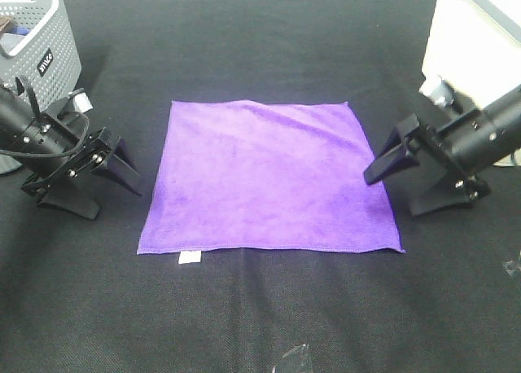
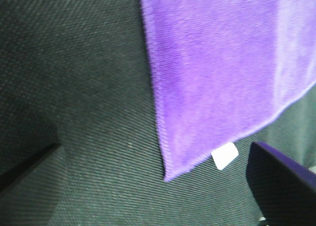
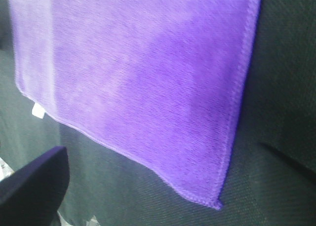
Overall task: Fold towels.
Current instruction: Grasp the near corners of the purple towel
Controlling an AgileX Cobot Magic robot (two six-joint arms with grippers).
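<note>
Since the purple towel point(image 1: 269, 177) lies flat and unfolded in a single layer at the middle of the black table cover point(image 1: 260, 324), we see all four of its stitched edges from the high camera. Its small white tag point(image 1: 189, 258) pokes out from the near hem, close to the corner at 7 o'clock, and rests on the cover. Faint creases run along the far edge, toward 12 o'clock.

At 9 o'clock from the towel we find the left gripper point(image 1: 114, 200), just beside the cloth but apart from it. Its jaws stand wide and grip nothing. Through its wrist camera we see one dark finger point(image 2: 281, 186) near the tag point(image 2: 225, 155).

At 3 o'clock sits the right gripper point(image 1: 395, 195), likewise spread wide and empty. One fingertip reaches the towel's edge in the high view, but it hovers above without touching. Its wrist camera shows a blurred finger point(image 3: 29, 186) and the towel's stitched near corner.

Farther out, a grey perforated basket point(image 1: 37, 39) stands at 10 o'clock and a white box point(image 1: 472, 31) at 2 o'clock.
</note>
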